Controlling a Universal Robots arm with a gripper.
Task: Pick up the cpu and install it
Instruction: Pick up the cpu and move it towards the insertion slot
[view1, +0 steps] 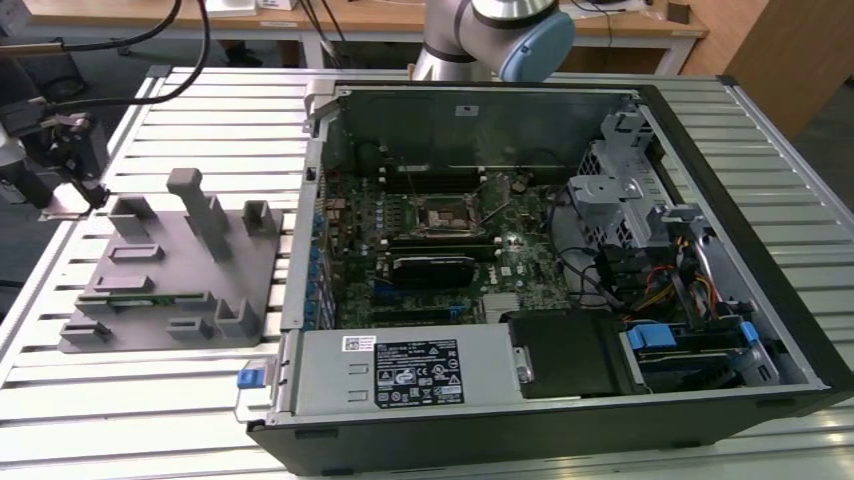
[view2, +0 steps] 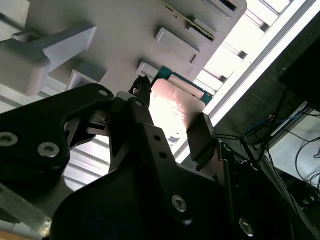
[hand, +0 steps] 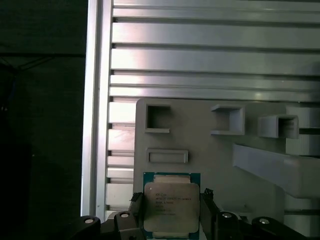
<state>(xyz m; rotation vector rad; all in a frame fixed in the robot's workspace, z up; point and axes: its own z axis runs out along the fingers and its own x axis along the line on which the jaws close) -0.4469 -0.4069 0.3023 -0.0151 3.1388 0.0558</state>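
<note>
a: where is the thin square silver-topped cpu (hand: 171, 207)?
b: gripped flat, by opposite edges, in the black gripper (hand: 171, 200) over the grey moulded fixture tray (hand: 210, 150); the open computer case (view1: 534, 250) lies well apart.

The exterior view looks down from above; both wrist views closely share the cpu (hand: 171, 207) (view2: 175, 112).

cpu (hand: 171, 207) in the claw (hand: 172, 201)
</note>
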